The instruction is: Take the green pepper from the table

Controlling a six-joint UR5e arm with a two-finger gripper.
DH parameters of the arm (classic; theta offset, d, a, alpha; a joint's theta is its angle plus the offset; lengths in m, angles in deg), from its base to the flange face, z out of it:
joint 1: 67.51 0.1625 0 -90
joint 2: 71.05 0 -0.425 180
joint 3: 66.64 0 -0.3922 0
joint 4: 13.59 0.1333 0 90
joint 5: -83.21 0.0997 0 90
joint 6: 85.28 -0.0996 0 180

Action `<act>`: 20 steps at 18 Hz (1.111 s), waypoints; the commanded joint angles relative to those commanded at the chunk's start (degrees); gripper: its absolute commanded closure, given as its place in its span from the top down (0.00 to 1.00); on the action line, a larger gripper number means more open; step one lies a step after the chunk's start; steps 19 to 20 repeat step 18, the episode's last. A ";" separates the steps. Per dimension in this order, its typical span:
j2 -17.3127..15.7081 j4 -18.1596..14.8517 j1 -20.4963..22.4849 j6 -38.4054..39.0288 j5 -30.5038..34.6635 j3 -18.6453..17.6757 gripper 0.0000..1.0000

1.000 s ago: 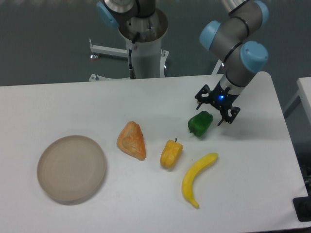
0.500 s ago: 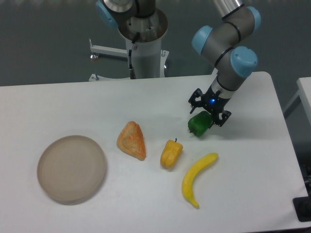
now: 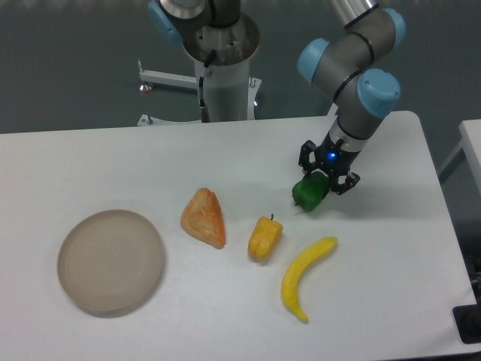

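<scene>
— Camera view: where was the gripper (image 3: 328, 174)?

— It hung low over the far right part of the table (image 3: 90, 162), directly above the pepper (image 3: 309, 195). Its black fingers straddled the upper right part of the pepper, one toward the rear left and one toward the front right. A small blue light glowed on the wrist just above them.

— Had it closed on the pepper?

— I could not tell. The fingers stood apart with the pepper's top between them, but whether the pads were touching its skin was hidden by the gripper body.

— And the pepper itself?

— Dark green, glossy and lumpy, it sat on the white tabletop, casting a small shadow beneath. It looked to be resting on the surface, though the angle left that uncertain.

— What else lay on the table?

— A yellow pepper (image 3: 264, 238) with a dark stem sat to the front left of the green one, well apart from it. A banana (image 3: 304, 275) lay curved just beside the yellow pepper, to its right and nearer the front edge. A wedge of orange-brown bread (image 3: 204, 217) lay to the left of the yellow pepper, near it but not touching. A round beige plate (image 3: 110, 261) sat far to the left, well apart from everything else.

— And the arm?

— Grey with light-blue joint caps, it reached down from the upper right. Its base column (image 3: 222, 75) stood behind the table's far edge.
</scene>
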 joint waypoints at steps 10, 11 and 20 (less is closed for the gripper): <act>-0.71 -2.02 -5.45 -0.26 6.51 10.81 0.40; -0.62 -2.02 -5.72 -0.26 6.95 11.34 0.40; -0.18 -2.02 -6.33 -0.17 7.66 13.10 0.40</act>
